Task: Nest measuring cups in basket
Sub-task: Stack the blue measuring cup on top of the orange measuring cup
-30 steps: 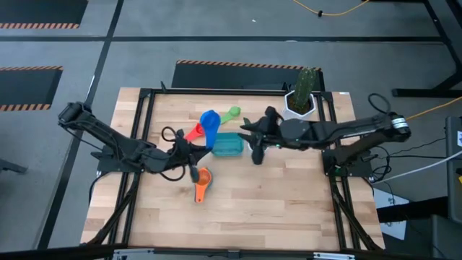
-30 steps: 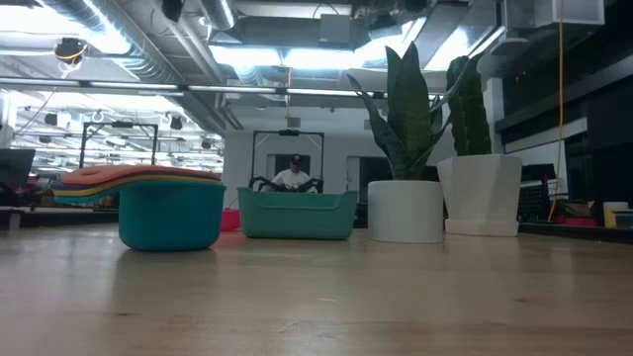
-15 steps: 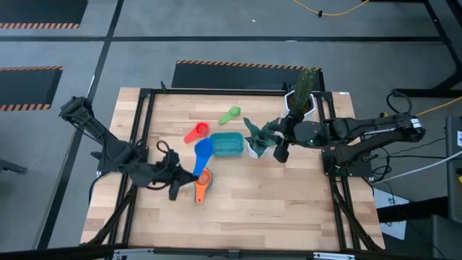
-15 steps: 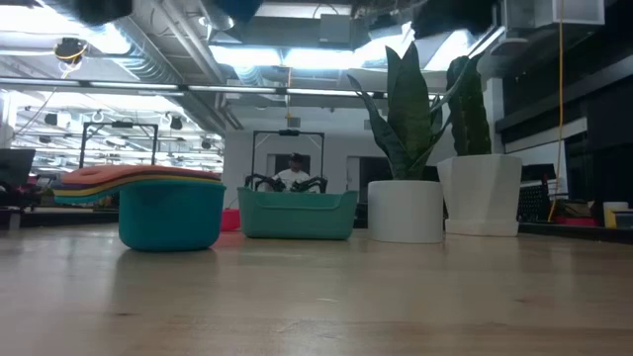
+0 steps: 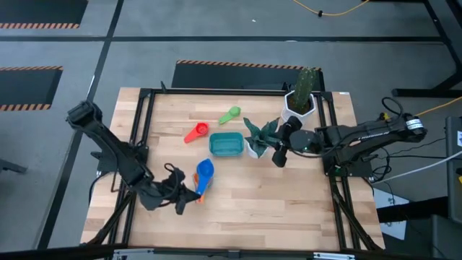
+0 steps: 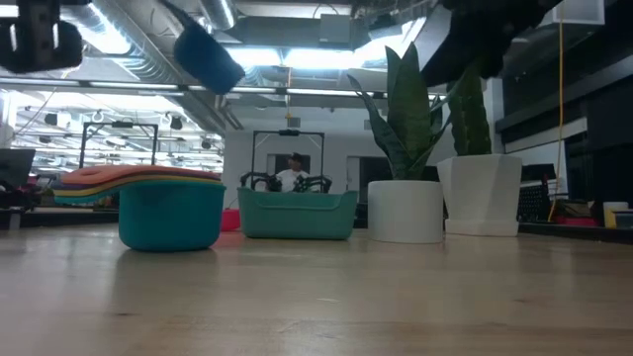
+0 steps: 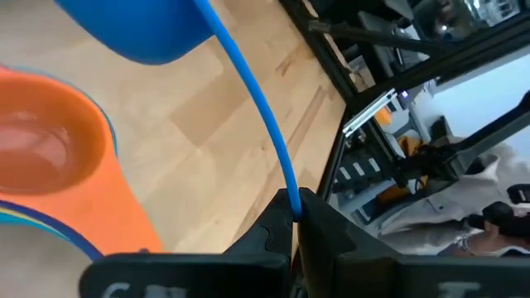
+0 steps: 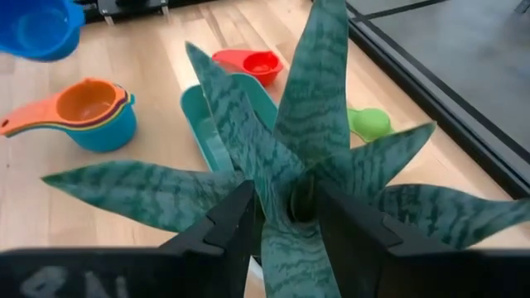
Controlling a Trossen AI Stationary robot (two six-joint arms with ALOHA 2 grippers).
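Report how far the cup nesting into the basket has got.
Done: an orange-topped stack is nested on the table, outside the basket, which looks empty. In hand: the left gripper holds the dark blue cup above that stack. Left: the red cup, green cup, and moving everything into the basket.

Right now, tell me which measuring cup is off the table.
The dark blue cup, held by its handle in the left gripper above the orange stack; the red and green cups lie flat.

- The bench is pale wood planks inside a dark frame.
- On it: a teal basket near the middle, a red cup, a green cup, a nested stack topped by orange, and two potted plants.
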